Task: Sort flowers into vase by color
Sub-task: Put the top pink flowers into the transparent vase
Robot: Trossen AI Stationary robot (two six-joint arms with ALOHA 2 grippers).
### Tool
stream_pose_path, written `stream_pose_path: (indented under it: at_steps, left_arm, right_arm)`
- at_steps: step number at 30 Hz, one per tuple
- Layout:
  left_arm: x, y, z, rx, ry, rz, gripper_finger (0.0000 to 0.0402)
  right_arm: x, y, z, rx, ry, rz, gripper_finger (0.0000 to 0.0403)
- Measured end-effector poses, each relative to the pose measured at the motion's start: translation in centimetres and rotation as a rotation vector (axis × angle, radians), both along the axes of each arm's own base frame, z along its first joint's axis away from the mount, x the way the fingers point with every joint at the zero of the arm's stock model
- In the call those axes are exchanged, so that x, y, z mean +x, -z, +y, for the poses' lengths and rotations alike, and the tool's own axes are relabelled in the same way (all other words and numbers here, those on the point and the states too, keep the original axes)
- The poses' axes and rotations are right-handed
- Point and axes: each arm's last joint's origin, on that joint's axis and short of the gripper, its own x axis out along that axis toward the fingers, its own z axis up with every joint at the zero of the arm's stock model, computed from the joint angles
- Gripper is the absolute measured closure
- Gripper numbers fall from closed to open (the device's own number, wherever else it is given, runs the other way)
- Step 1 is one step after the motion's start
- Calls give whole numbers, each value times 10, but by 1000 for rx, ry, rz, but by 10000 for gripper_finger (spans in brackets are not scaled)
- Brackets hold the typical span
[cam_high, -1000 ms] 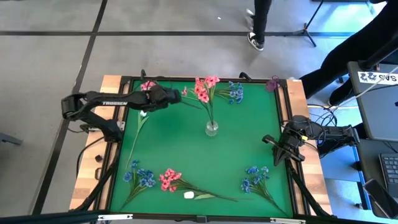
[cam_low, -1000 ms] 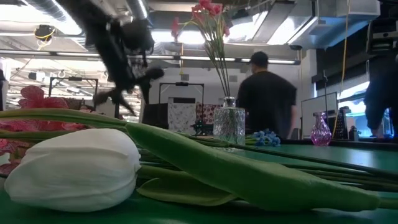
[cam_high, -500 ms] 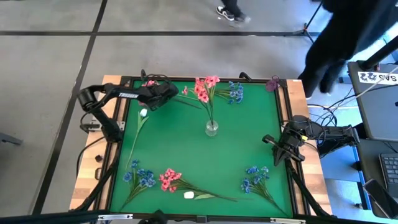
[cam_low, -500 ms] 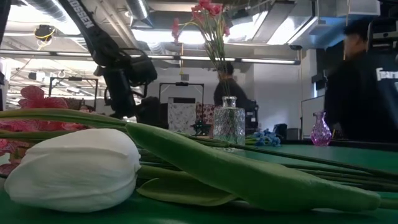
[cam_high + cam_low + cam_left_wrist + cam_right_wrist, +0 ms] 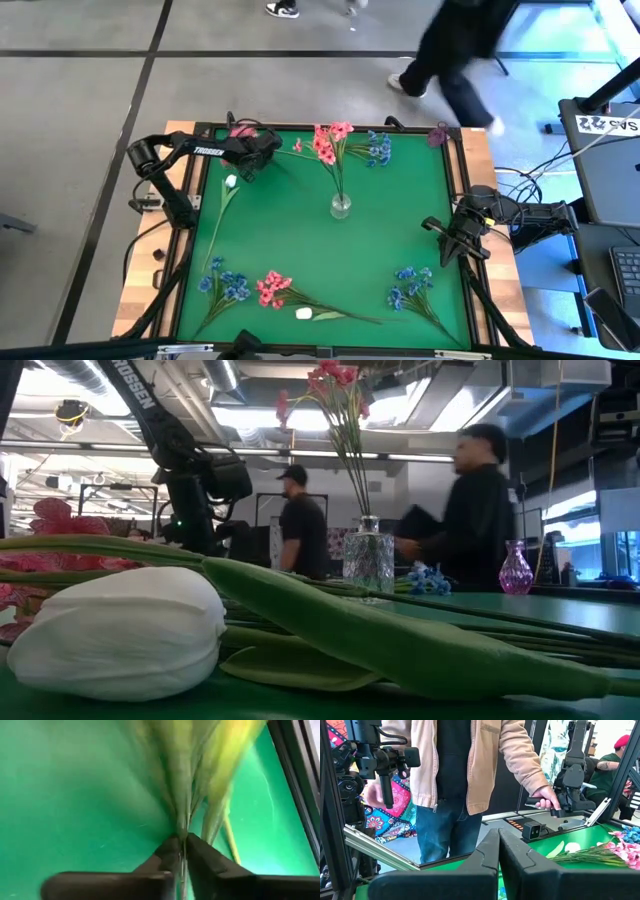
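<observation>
My left gripper (image 5: 248,163) stands at the table's far left, pointing down, shut on green stems (image 5: 184,810). Pink blooms (image 5: 240,131) lie just beyond it and a white bud (image 5: 231,181) just before it; whose stems these are, I cannot tell. A clear glass vase (image 5: 340,207) at mid-table holds pink flowers (image 5: 335,380). A blue sprig (image 5: 378,148) lies beside them. Along the near edge lie two blue sprigs (image 5: 225,285) (image 5: 410,288), a pink sprig (image 5: 272,288) and a white bud (image 5: 120,630). My right gripper (image 5: 499,832) waits shut at the right edge. My left gripper pinches a thin bundle of green stems (image 5: 183,832) between its two fingers, where the leaves fan out away from them. The fingers come from above, pointing down at the green mat. The leaves lie low over the mat; whether they are lifted cannot be told.
A small purple vase (image 5: 438,135) stands at the far right corner. A raised dark frame (image 5: 200,200) rims the green mat. People walk on the floor beyond the far edge, and one (image 5: 470,780) stands close to the table's side.
My left gripper has shifted a little toward the table's left edge and come down to the mat, turning from a slant to a steeper one. The flowers on the table have kept their places.
</observation>
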Motion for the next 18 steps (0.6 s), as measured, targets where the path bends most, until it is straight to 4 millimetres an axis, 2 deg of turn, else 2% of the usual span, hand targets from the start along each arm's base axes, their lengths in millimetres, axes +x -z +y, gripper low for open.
stream_pose_path:
  at_steps: [4,6,11,18]
  left_arm:
    - [3,-3,-6,-14,37,-17,390]
    - [6,-8,-15,-16,88,-12,391]
    - [19,-30,-50,-8,250,-57,392]
    - [28,-54,-112,-3,441,-86,393]
  right_arm:
    - [0,0,0,0,0,0,395]
    - [0,0,0,0,0,0,395]
    - [0,0,0,0,1,0,395]
    - [0,0,0,0,1,0,395]
